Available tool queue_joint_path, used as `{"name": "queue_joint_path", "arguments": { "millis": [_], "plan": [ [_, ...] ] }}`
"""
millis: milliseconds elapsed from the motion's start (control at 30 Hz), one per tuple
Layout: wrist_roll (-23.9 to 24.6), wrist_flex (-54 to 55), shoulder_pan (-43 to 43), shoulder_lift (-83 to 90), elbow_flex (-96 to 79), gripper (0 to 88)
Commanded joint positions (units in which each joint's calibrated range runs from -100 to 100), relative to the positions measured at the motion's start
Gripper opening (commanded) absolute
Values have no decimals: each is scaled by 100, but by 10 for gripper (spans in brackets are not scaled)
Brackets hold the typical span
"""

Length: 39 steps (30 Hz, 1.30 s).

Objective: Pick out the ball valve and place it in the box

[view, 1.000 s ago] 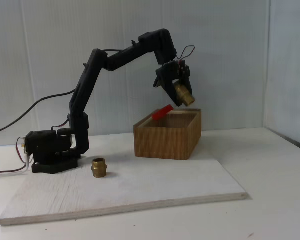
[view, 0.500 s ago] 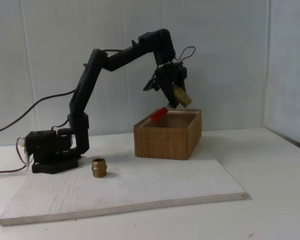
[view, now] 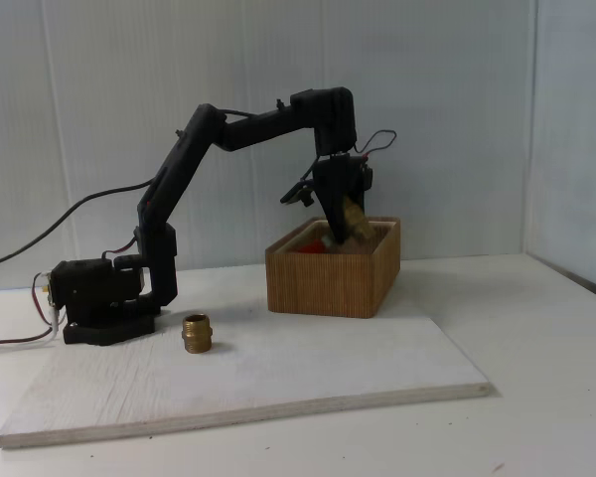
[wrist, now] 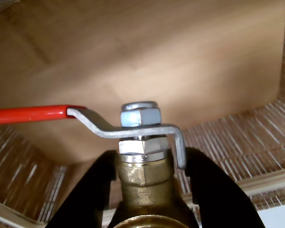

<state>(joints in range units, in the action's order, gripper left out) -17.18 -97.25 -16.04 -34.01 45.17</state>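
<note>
**A:** How do you reckon the ball valve (wrist: 143, 166) handles?

**B:** Heavy for its size, I'd judge: solid brass, rigid all through, nothing fragile. The metal is smooth, so it could slip or swing if pinched badly. The weight sits in the body, and the lever would twist it round if you took it by the handle. The body is the place to hold it.

**A:** And that is where it's held?

**B:** Yes. In the wrist view the gripper (wrist: 145, 190) has its two black jaws closed tight against either side of the brass body, with a narrow gap visible between the right jaw and the brass neck.

**A:** What does it look like up close?

**B:** A yellow brass body with a hexagonal collar, a silver nut and bolt on top, and a bent bare-steel lever that turns into a red-coated handle (wrist: 31, 114) running out toward nine o'clock.

**A:** Where is it now?

**B:** Over the wooden box (view: 323, 276). The wrist view shows the smooth floor behind it, with ribbed walls at four and eight o'clock. In the fixed view the gripper (view: 346, 231) sits at the rim, valve (view: 354, 221) partly below it; whether it touches the floor I cannot tell.

**A:** And the other piece?

**B:** A short brass threaded fitting (view: 196, 333) stands on the white board (view: 358, 373), well apart, toward eight o'clock of the box.
</note>
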Motion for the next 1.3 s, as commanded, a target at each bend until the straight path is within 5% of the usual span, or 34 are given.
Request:
{"name": "queue_joint_path", "arguments": {
  "millis": [0, 1267],
  "plan": [
    [-63, -43, -86, 99, 50, 33],
    [-42, -198, -278, -859, 926, 37]
  ]
}}
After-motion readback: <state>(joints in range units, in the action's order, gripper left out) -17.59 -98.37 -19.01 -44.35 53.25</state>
